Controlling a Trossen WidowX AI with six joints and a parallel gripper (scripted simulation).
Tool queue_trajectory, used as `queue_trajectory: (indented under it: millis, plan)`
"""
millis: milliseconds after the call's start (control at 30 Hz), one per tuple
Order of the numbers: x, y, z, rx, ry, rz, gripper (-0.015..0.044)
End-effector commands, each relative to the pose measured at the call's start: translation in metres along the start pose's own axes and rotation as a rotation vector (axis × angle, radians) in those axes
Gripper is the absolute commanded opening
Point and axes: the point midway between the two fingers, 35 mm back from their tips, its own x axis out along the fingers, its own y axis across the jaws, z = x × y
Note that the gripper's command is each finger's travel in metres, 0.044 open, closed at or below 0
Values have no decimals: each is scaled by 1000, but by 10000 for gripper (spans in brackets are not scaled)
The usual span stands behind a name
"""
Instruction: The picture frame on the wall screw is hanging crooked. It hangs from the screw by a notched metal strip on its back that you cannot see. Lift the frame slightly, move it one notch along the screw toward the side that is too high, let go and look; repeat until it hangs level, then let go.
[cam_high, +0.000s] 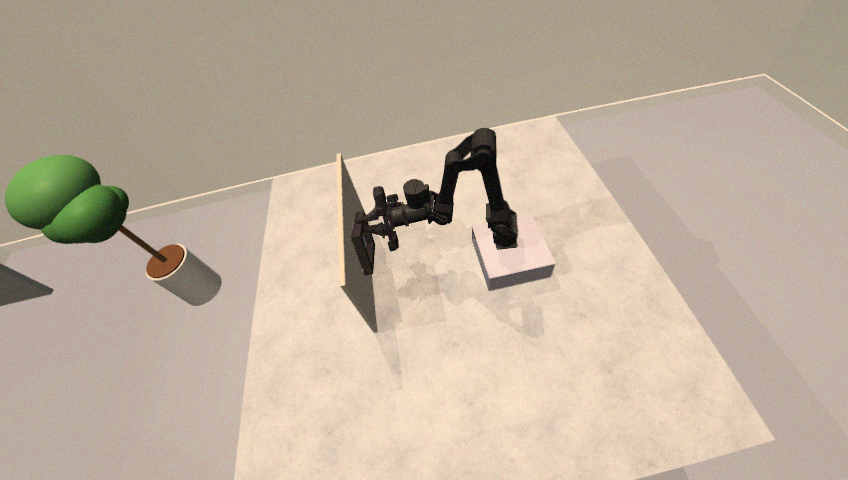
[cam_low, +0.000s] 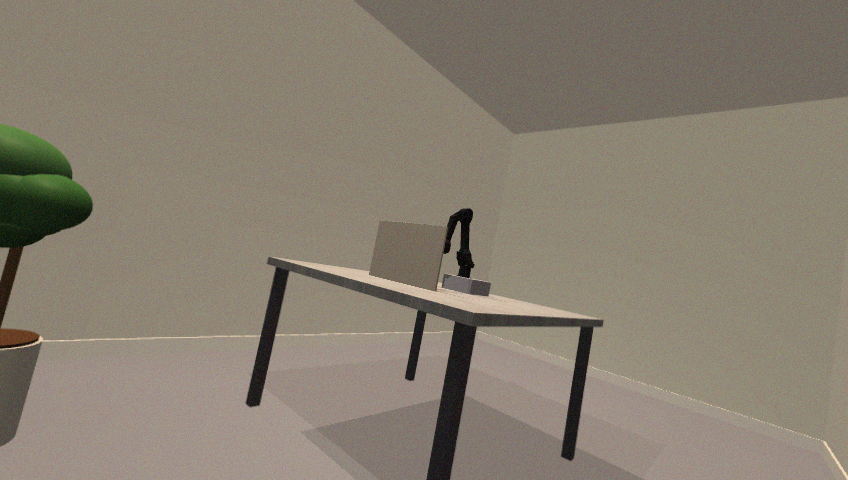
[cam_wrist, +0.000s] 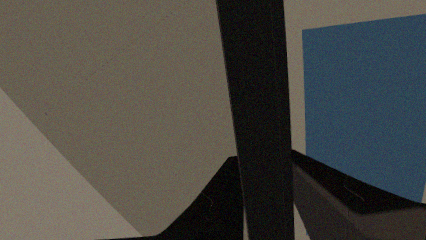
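We find the gripper (cam_high: 364, 228) clamped on the dark picture frame (cam_high: 361, 249) against the wall panel (cam_high: 340, 220) mid-worktop, and advise a slight lift, one-notch shift, then release.

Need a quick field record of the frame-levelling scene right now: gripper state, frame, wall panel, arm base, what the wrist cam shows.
gripper: shut on the picture frame
picture frame: dark, on the arm-facing side of the wall panel
wall panel: thin, upright on the table
arm base: on a pale block, apart from the panel
wrist view: dark frame bar tilted across the image, blue picture area beside it
frame level: cannot tell from these views
screw: not visible
bystander item: potted plant on the floor
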Motion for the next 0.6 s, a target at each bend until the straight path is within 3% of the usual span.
queue_trajectory:
  millis: [0, 567]
  plan:
    - [0, 4, 0, -1, 0, 14, 0]
    - [0, 2, 0, -1, 0, 14, 0]
